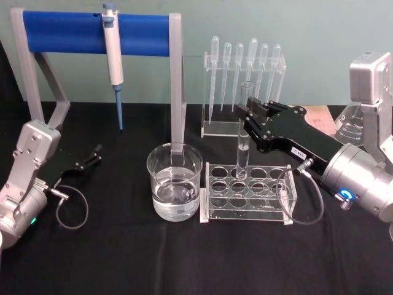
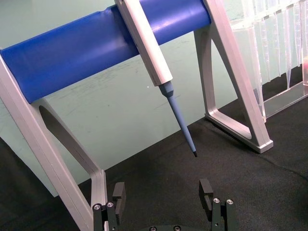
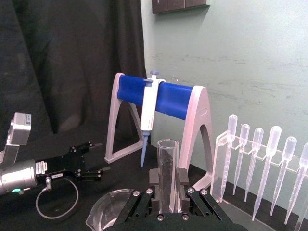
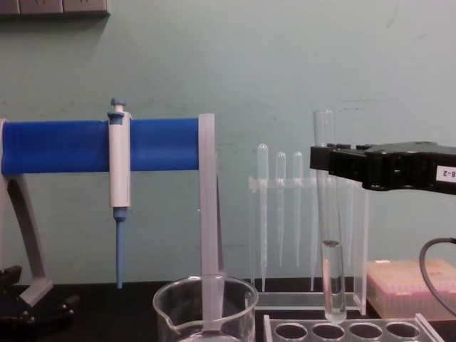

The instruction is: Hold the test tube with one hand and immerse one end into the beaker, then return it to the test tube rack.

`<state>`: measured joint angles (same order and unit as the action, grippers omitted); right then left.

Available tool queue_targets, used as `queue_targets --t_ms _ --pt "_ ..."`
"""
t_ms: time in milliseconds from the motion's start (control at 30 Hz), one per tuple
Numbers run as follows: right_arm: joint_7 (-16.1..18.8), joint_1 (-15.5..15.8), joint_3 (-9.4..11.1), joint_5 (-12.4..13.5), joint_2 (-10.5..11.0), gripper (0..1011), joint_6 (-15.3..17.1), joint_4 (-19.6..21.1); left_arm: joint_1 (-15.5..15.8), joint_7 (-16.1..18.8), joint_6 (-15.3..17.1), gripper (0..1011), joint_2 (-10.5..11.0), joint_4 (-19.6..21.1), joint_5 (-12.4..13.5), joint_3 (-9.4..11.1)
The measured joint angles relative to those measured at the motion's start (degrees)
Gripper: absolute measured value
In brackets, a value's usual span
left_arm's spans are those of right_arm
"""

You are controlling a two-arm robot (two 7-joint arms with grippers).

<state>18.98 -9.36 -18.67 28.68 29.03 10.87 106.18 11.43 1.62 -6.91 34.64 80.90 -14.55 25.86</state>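
The test tube stood upright, gripped near its top by the right gripper's jaws. Its rounded bottom was at the clear tube rack's back row, beside the beaker of clear liquid. The left gripper sat parked at the worktop's left, jaws open.

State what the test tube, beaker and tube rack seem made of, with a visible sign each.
Test tube, held upright by the right gripper: probably glass, clear and glossy. Beaker: likely glass, transparent, bright rim highlights, water visible through it. Tube rack: looks like clear acrylic, flat plates with whitish edges.
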Motion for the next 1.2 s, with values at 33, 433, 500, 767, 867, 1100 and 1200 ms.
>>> queue_targets --t_ms 33,433,500,767,867,1100,1200 --pt "0.0 0.0 0.0 0.0 0.0 221 0.0 0.0 0.0 0.0 0.0 1000 0.0 0.0 0.0 0.0" --pt "0.0 0.0 0.0 0.0 0.0 218 0.0 0.0 0.0 0.0 0.0 1000 0.0 0.0 0.0 0.0" --pt "0.0 0.0 0.0 0.0 0.0 221 0.0 0.0 0.0 0.0 0.0 1000 0.0 0.0 0.0 0.0" --pt "0.0 0.0 0.0 0.0 0.0 221 0.0 0.0 0.0 0.0 0.0 1000 0.0 0.0 0.0 0.0" --pt "0.0 0.0 0.0 0.0 0.0 221 0.0 0.0 0.0 0.0 0.0 1000 0.0 0.0 0.0 0.0" --pt "0.0 0.0 0.0 0.0 0.0 221 0.0 0.0 0.0 0.0 0.0 1000 0.0 0.0 0.0 0.0" --pt "0.0 0.0 0.0 0.0 0.0 221 0.0 0.0 0.0 0.0 0.0 1000 0.0 0.0 0.0 0.0"
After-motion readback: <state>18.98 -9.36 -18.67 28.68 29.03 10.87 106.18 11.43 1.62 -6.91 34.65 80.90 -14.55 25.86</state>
